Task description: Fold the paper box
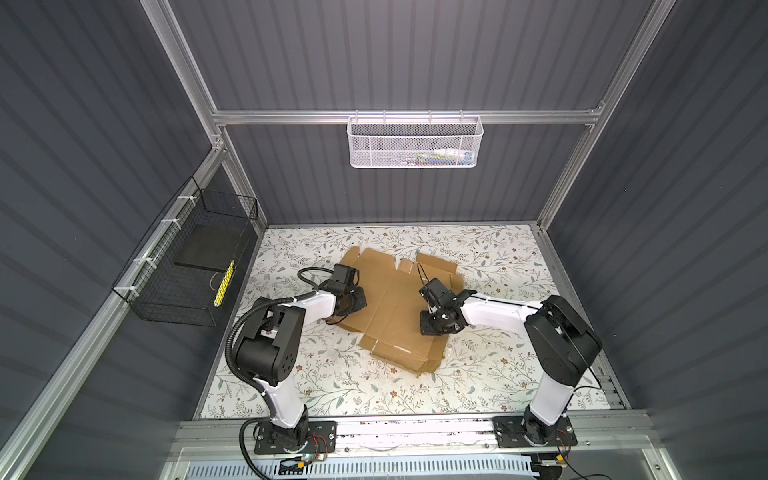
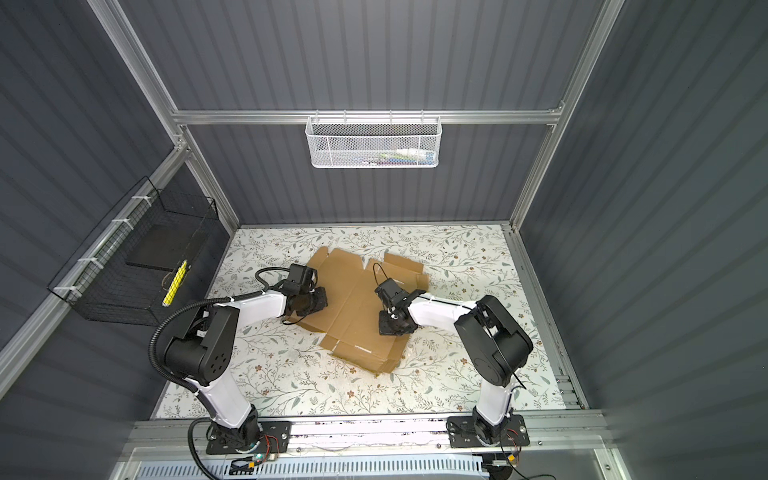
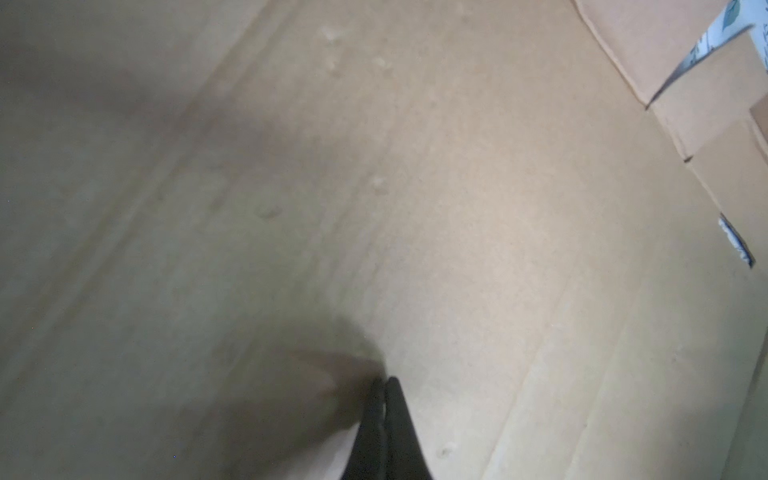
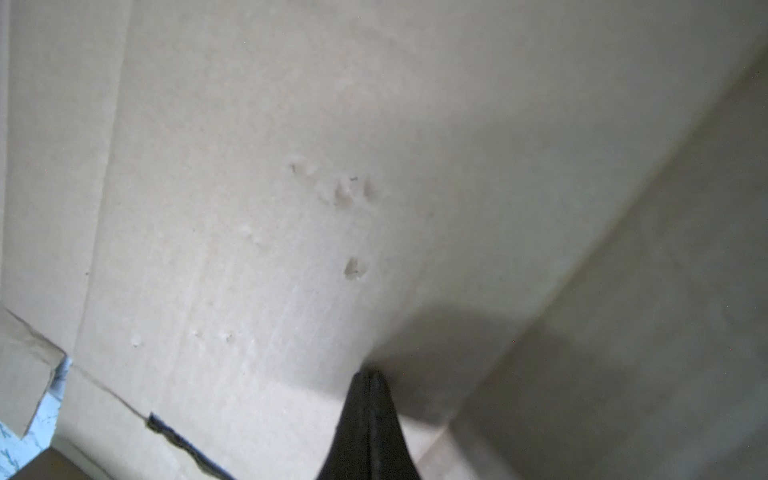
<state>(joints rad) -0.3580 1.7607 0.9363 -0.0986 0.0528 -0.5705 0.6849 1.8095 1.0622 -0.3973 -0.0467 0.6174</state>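
One floral tabletop (image 1: 374, 386) fills the floor of the grey enclosure, and the paper box (image 1: 390, 307) lies near its centre, a little toward 12 o'clock. It is an opened-out brown sheet, main panels flat, creases and slits showing in both top views. Only the flaps at its 1 o'clock corner look slightly lifted, and the 5 o'clock corner looks rumpled; no wall stands and no lid is formed.

The left arm (image 1: 316, 303) reaches over the sheet from 9 o'clock and the right arm (image 1: 494, 311) from 3 o'clock, both wrists bent down over the cardboard. A black wire basket (image 1: 187, 270) hangs on the wall at 9 o'clock and a white mesh basket (image 1: 415, 141) on the rail at 12 o'clock, both well apart from the work.

The left end effector (image 3: 384, 386) has its jaws pressed together with nothing between them, tip at or just above a flat panel; contact cannot be told. The right end effector (image 4: 368, 376) is likewise closed and empty, tip at the cardboard beside a crease.

Small dents (image 4: 353, 268) pock the panel near the right tip.

I judge the folding barely begun: side walls, end flaps, tuck-ins and lid all remain.
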